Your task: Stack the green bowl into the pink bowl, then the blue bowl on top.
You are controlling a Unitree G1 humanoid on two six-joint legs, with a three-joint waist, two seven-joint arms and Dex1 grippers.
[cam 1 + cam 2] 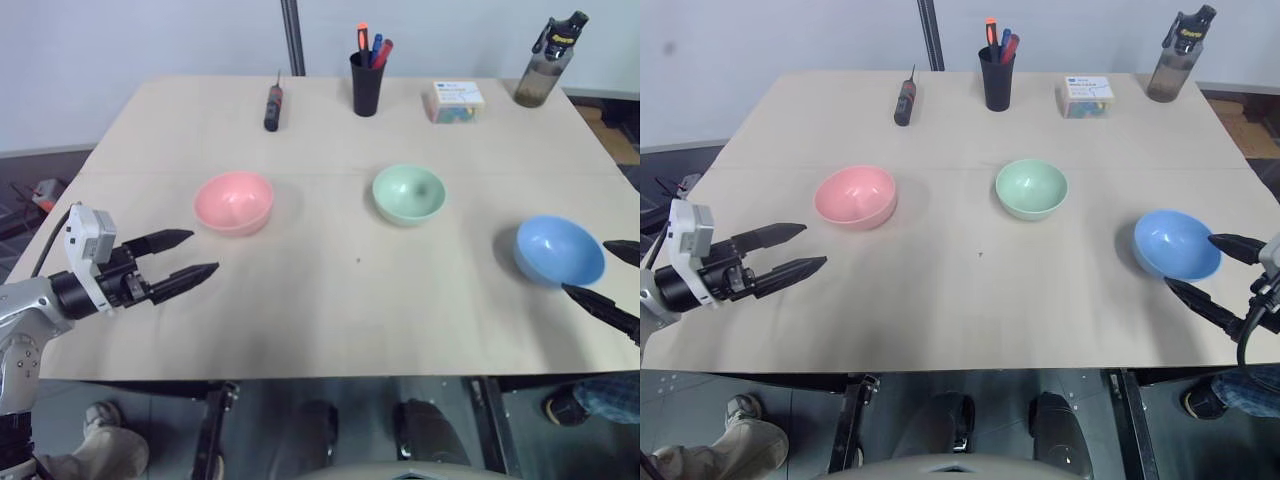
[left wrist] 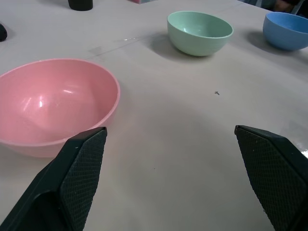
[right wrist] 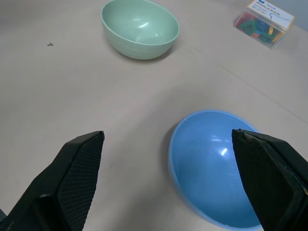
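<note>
Over the left edge of the tabletop (image 1: 330, 300) my left tool (image 1: 190, 256) hung with its two black fingers spread wide and nothing between them, pointing toward the pink bowl (image 1: 234, 202), which sat upright just beyond the fingertips without touching them. Further right, near the middle of the tabletop, I saw the green bowl (image 1: 409, 193), also upright and empty, well apart from the pink one. Behind those two, along the far edge, lay a dark screwdriver (image 1: 271, 106), then a black cup of pens (image 1: 366, 80), a small clear box of coloured clips (image 1: 458, 101) and a bottle (image 1: 547, 62) at the far right corner. Toward the right edge the blue bowl (image 1: 559, 250) rested upright, and my right tool (image 1: 1212, 268) stood just beside it, fingers wide apart, empty, one either side of the bowl's near rim
</note>
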